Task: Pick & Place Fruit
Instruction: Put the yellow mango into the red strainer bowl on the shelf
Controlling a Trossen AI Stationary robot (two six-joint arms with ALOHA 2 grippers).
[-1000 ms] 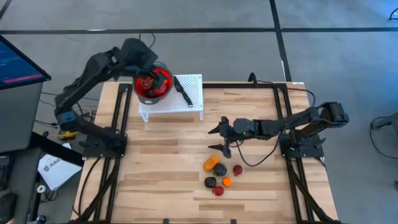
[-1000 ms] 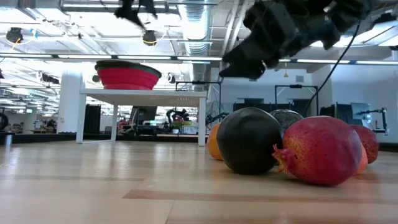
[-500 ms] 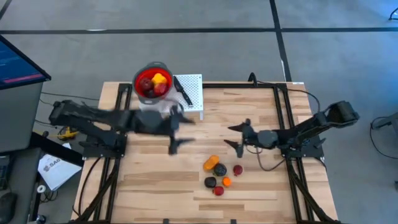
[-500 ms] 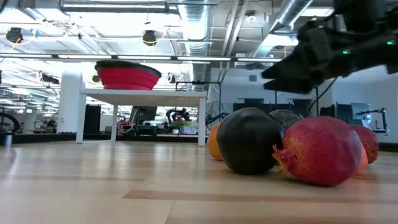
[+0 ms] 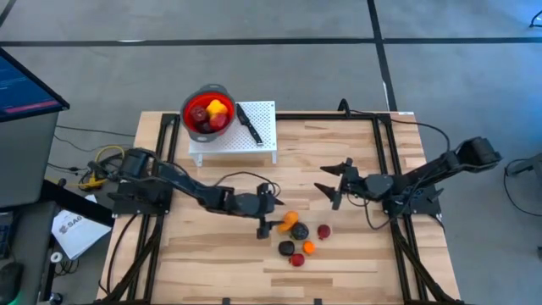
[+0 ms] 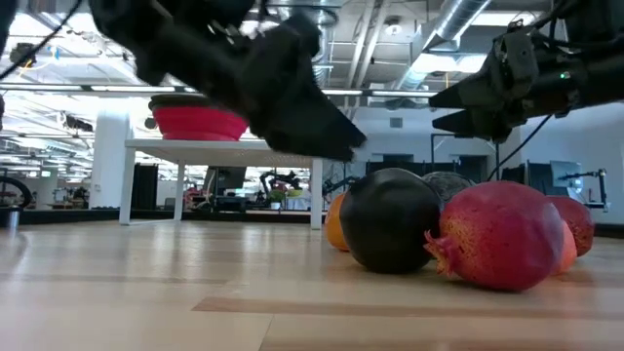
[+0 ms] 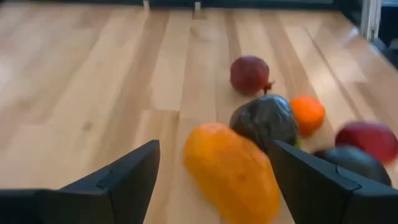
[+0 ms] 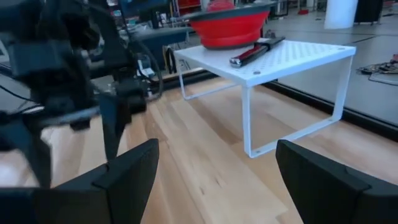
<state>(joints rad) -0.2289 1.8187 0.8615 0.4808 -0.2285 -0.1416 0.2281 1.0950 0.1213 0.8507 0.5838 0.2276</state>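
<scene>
Several toy fruits lie in a cluster on the table: a long orange one (image 5: 290,220) (image 7: 233,174), a dark one (image 5: 300,231), two red ones (image 5: 323,230), a black one (image 5: 287,248) (image 6: 390,219) and a small orange one (image 5: 309,247). More fruit, red and yellow, sits in the red bowl (image 5: 208,114) on the white rack. My left gripper (image 5: 271,219) (image 7: 214,149) is open and low at the cluster, with the long orange fruit ahead between the fingers, a gap on its left and the right finger overlapping its edge in view. My right gripper (image 5: 332,182) (image 8: 214,149) is open and hovers right of the cluster.
The white rack (image 5: 264,140) stands at the table's far edge and carries the bowl and a black-handled knife (image 5: 248,123). Bare wood lies near and left of the cluster. Arm cables trail across the table on both sides.
My left arm left the bowl on the rack and swung down and right across the table to the fruit cluster, ending at the long orange fruit. My right gripper drew back toward the table's right edge. The fruit on the table stayed in place.
</scene>
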